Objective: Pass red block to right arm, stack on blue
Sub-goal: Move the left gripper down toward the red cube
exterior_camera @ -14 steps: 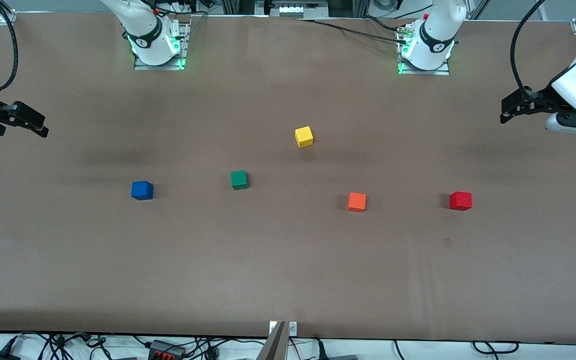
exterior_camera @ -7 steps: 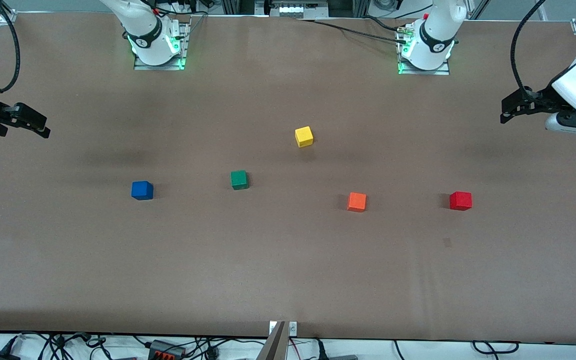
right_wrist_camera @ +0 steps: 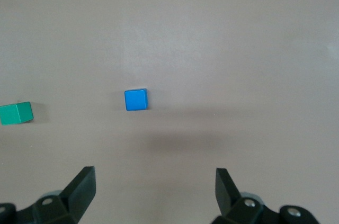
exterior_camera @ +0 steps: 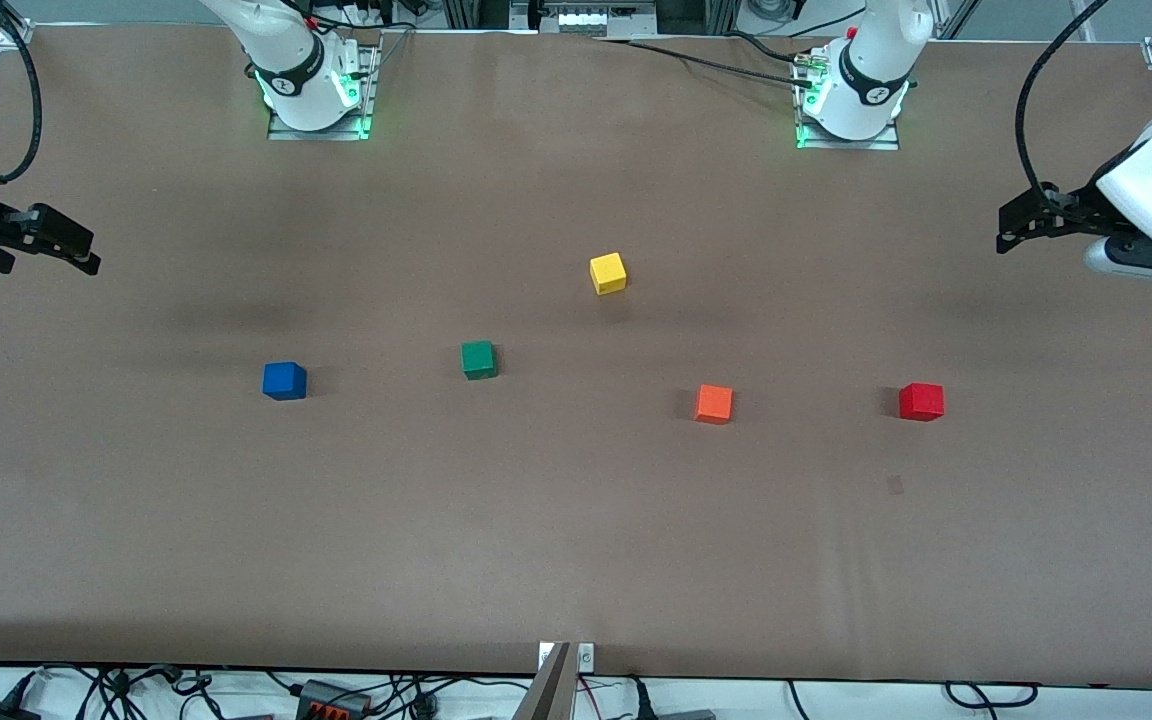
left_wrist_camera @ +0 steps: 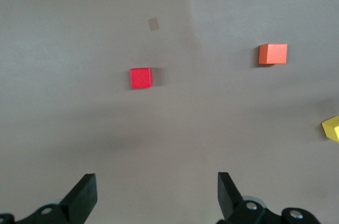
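Red block (exterior_camera: 921,401) sits untouched — both pincers wide, at table ends.

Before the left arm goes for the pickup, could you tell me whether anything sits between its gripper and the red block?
Nothing visible does. The open left gripper hangs above bare table, and the red block stands alone, the orange cube well aside.

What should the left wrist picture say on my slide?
Open left hand over the table, red block and orange block below.

Left gripper (exterior_camera: 1008,232) and right gripper (exterior_camera: 86,256) hover at their table ends (jaws spread wide, empty).
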{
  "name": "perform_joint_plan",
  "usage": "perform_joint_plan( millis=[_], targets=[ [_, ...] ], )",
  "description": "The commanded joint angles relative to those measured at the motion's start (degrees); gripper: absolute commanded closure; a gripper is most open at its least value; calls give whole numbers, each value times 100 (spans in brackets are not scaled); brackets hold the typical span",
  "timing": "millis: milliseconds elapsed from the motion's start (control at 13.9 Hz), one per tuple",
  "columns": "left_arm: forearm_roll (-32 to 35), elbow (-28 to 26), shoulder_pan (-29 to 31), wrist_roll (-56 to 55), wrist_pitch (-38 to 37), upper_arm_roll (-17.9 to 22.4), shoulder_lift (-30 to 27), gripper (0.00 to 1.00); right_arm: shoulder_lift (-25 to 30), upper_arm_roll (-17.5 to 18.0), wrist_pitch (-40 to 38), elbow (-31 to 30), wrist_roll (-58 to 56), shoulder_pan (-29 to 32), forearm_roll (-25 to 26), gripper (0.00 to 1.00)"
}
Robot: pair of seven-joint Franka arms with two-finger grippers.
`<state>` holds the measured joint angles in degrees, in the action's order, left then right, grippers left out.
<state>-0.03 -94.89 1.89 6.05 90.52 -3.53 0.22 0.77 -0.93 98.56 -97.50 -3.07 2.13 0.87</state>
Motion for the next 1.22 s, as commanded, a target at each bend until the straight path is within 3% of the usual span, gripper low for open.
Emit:
perform_joint_plan(
  millis=[0,287,645,1147],
  targets=[
    [56,208,100,90,-114,28,460,0,46,75,-109,65,-115,95,10,0],
    [126,226,259,98,18,37,1146,0,46,84,-118,56,-124,59,10,0],
    [144,77,470,116,1325,37,2156,0,11,84,-301,47,-89,25,-16,0],
    [161,-1460,461,283,3926,37,2386,0,-156,84,-329,21,-53,-134,-25,0]
  ],
)
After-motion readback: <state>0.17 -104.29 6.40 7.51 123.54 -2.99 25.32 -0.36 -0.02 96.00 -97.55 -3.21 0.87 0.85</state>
